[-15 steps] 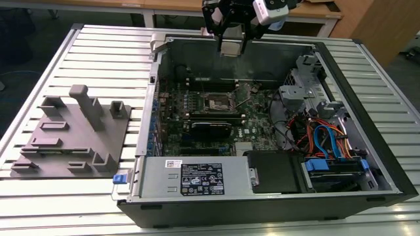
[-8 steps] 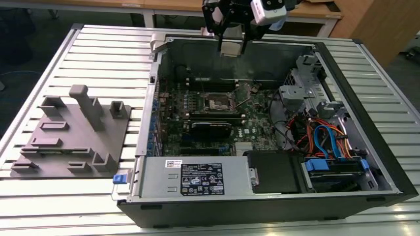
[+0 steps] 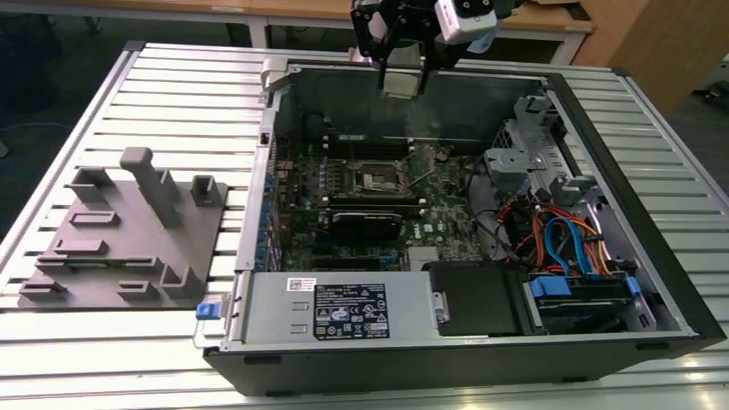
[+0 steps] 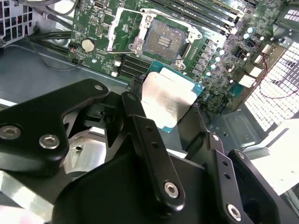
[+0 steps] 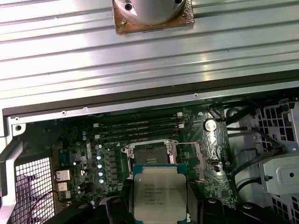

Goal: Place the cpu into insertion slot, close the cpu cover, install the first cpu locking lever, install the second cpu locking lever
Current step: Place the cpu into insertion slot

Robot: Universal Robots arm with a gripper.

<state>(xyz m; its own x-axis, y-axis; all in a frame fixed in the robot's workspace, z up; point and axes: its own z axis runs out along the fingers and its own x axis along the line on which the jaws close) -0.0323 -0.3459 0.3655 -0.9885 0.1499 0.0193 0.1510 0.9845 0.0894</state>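
Currently the gripper [image 4: 164, 108] pinches the cpu [image 5: 160, 193] by two edges above the open case [image 3: 456, 371]. In the exterior view the insertion slot [image 3: 381, 175] lies at its 6 o'clock, dark centre exposed. Memory slots [image 3: 364, 139] border the slot at 12 o'clock, and a black card [image 3: 367, 224] at 6 o'clock.

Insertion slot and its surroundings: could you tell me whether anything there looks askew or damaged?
Nothing stands out. The insertion slot lies open and bare, its cpu cover swung aside, and the cpu is held squarely in the gripper above the board.
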